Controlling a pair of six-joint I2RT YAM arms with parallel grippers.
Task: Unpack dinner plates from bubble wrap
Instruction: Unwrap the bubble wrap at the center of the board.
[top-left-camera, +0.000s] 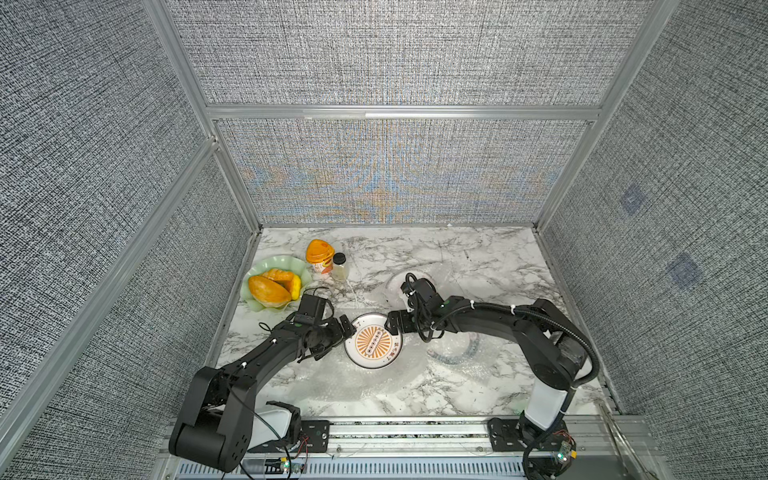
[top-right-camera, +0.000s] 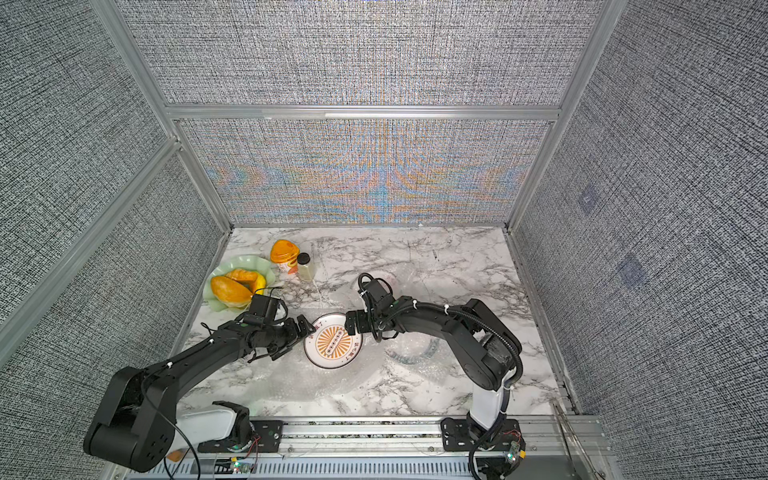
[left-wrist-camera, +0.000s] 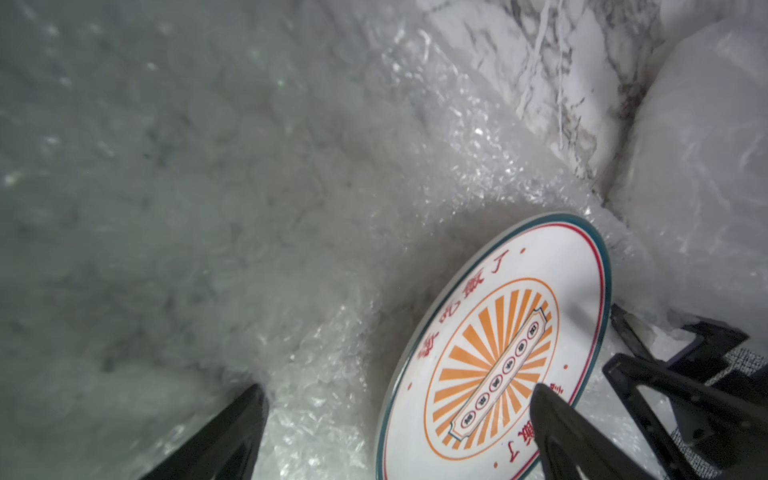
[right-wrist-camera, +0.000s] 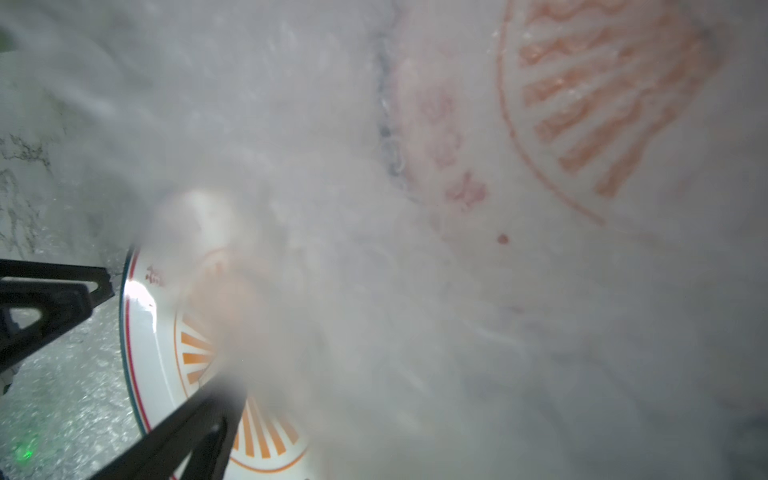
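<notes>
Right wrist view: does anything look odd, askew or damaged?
Yes: bubble wrap sits close against the lens, fogging most of the picture. A wrapped sunburst plate shows through it; the bare plate at the edge looks intact. Nothing appears spilled.

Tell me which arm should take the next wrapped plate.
Right. The left gripper and right gripper stand open at the bare plate, but both wrapped plates lie on the right arm's side: one behind its wrist, one under its forearm.
</notes>
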